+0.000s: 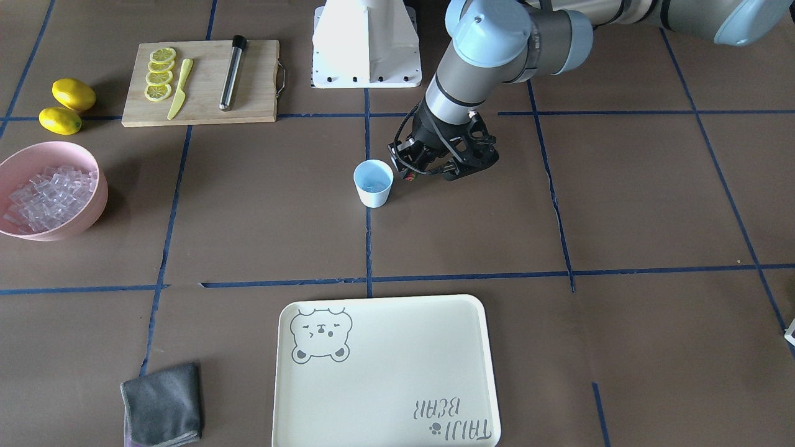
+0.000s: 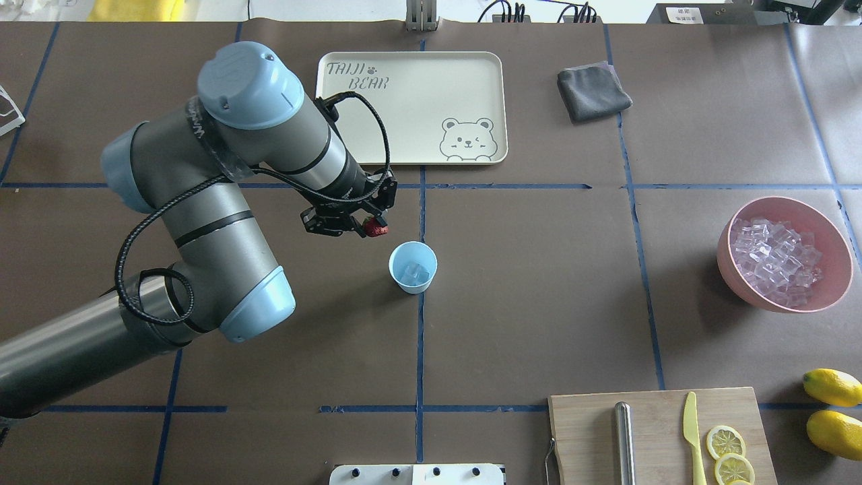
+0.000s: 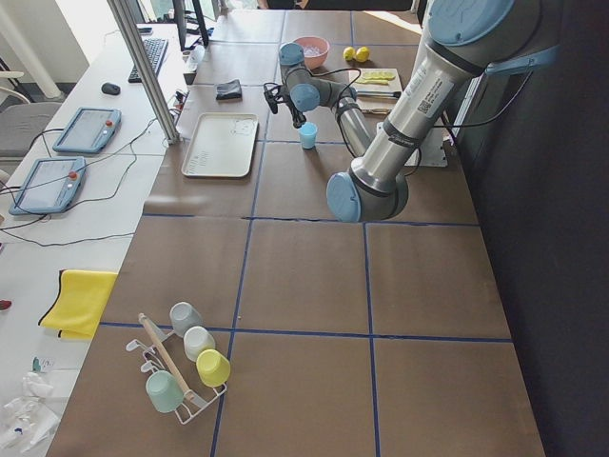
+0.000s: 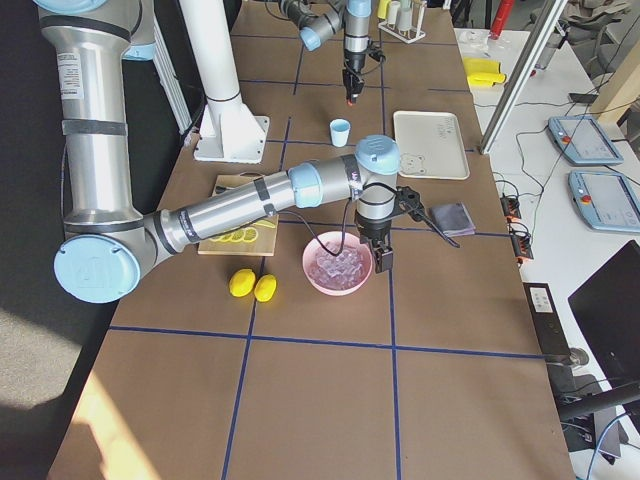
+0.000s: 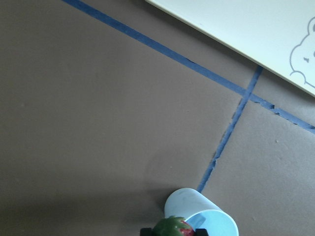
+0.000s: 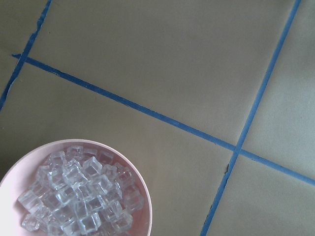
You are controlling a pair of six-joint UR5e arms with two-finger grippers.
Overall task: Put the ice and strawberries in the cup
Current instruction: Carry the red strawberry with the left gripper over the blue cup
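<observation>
The white cup [image 2: 412, 267], pale blue inside, stands near the table's middle with a few ice cubes [image 2: 416, 272] in it; it also shows in the front view [image 1: 373, 183]. My left gripper [image 2: 372, 225] is shut on the red strawberry [image 2: 376, 228] and holds it above the table, just beside the cup's rim on the side away from the pink bowl. In the left wrist view the strawberry [image 5: 173, 227] hangs at the cup's edge [image 5: 187, 201]. The pile of ice [image 2: 774, 259] fills the pink bowl [image 2: 722, 246]. My right gripper [image 4: 380, 262] hovers over that bowl; it is open.
A cream tray [image 2: 411, 67] and a grey cloth [image 2: 592, 91] lie at the far side. A cutting board [image 2: 660, 431] with lemon slices, a yellow knife and a metal rod sits near the base. Two lemons [image 2: 832, 387] lie beside it.
</observation>
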